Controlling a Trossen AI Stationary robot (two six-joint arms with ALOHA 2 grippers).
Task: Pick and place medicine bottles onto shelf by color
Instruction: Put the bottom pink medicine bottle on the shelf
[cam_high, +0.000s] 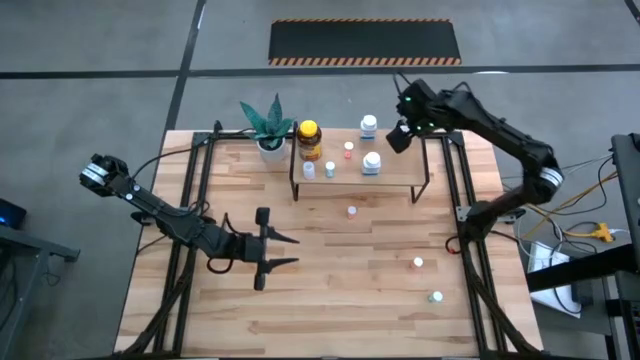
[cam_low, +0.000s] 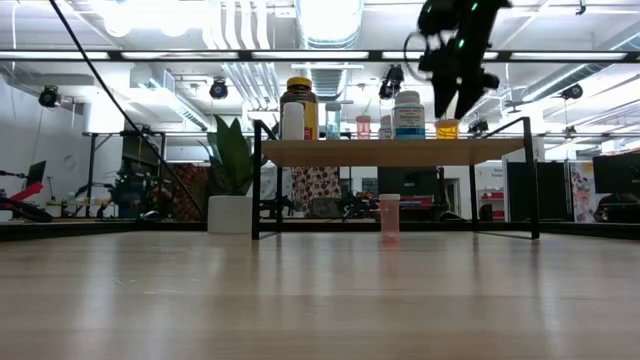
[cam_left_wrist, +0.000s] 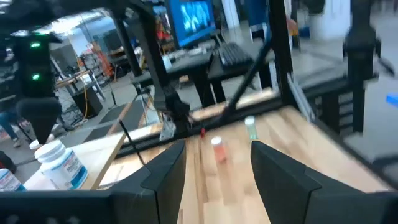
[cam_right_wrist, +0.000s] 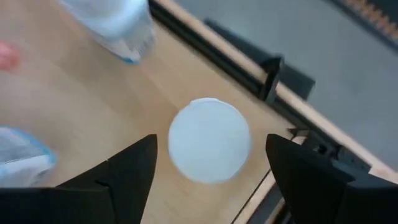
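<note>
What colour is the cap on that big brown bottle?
Yellow cap, clearest in the high view.

A low wooden shelf (cam_low: 400, 152) on thin black legs stands across the counter (cam_low: 320, 300). On its board, from one end: a large amber bottle with a yellow cap (cam_low: 299, 108), a small white bottle (cam_low: 292, 121) in front of it, a small pink bottle (cam_low: 363, 127) with a white cap, a white bottle with a blue label (cam_low: 408, 115), and a small orange bottle (cam_low: 447, 128). The right gripper (cam_low: 458, 95) hangs just above the orange bottle, its fingers blurred. A pink bottle (cam_low: 390, 217) stands on the counter in front of the shelf, and a potted plant (cam_low: 231, 190) sits beside it
</note>
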